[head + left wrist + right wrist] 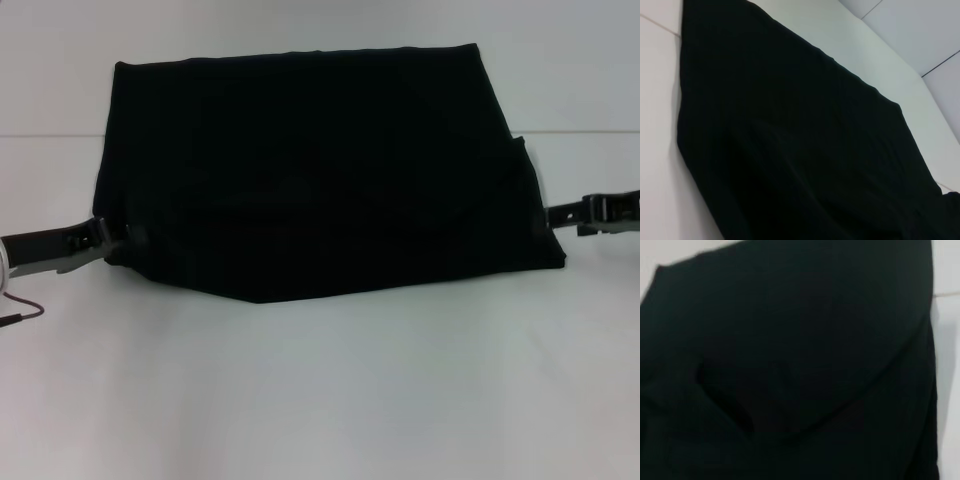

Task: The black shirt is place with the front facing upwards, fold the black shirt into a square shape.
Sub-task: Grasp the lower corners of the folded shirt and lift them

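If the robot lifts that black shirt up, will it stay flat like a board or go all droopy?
Probably droopy. The black shirt is already folded over itself, with soft curved creases, so it likely bends easily. Its near edge sags to a point between the left claw and right claw at its sides, so the middle would probably hang down. It looks thin and likely light.

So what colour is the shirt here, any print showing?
Plain black shirt; no print shows. Clearest in the head view, against the white table.
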You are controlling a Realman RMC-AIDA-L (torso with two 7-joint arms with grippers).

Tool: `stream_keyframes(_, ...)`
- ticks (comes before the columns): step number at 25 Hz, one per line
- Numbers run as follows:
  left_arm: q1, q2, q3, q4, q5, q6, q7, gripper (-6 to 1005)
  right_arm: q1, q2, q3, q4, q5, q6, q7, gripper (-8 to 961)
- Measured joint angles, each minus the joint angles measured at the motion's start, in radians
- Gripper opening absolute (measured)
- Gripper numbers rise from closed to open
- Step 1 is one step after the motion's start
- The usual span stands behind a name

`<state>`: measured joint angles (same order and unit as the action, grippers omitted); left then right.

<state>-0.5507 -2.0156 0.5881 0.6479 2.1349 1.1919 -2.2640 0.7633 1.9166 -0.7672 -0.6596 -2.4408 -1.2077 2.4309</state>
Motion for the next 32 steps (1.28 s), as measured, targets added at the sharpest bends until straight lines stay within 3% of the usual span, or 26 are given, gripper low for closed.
stream_keyframes(6, 0.002, -0.002, -0.004, -0.001, 0.0, 0.002, 0.0, 49, 0.003, 0.018, -0.022, 0.01, -0.049, 0.068, 0.026, 839)
stream_keyframes(14, 0.0, -0.003, -0.005, -0.002, 0.0, 0.002, -0.002, 49, 0.016, 0.068, -0.082, 0.04, -0.054, 0.176, 0.006, 837)
stream_keyframes(23, 0.002, -0.003, -0.005, 0.003, -0.007, 0.0, -0.008, 48, 0.03, 0.064, -0.099, 0.079, -0.048, 0.208, 0.041, 835)
stream_keyframes(32, -0.001, -0.003, -0.005, 0.0, -0.007, -0.009, -0.008, 49, 0.035, 0.067, -0.104, 0.076, -0.048, 0.209, 0.037, 550)
